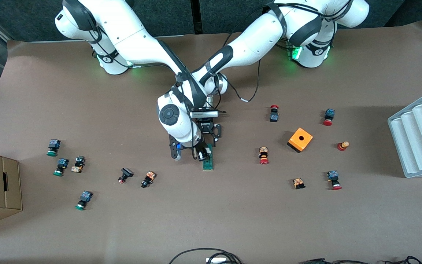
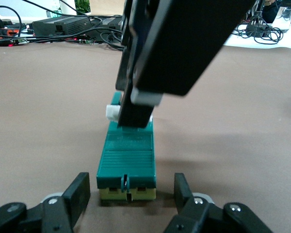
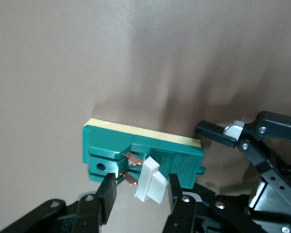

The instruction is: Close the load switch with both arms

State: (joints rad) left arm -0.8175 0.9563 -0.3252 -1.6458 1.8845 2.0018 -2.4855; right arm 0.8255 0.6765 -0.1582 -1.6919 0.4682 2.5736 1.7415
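My right hand [image 3: 138, 191] is spread, its fingers straddling the white lever tab [image 3: 150, 180] of the load switch [image 3: 140, 153]; I cannot confirm contact with the tab. In the left wrist view, this hand [image 2: 136, 114] comes down onto the switch at the tab end.

My left hand [image 2: 132, 194] is also spread, one finger at each side of the switch's end away from the tab, neither touching it.

The load switch [image 1: 207, 158] lies flat on the counter [image 1: 211, 220] near its middle, below both hands in the front view. It is a narrow dark-green block [image 2: 127, 155] with a ribbed top panel, a pale yellow base layer, and copper contacts [image 3: 132, 167] exposed beside the raised tab.

An orange box [image 1: 300, 139] with a hole sits toward the left arm's end. Small push buttons, such as a red-capped one [image 1: 263, 155], lie scattered well apart from the switch.
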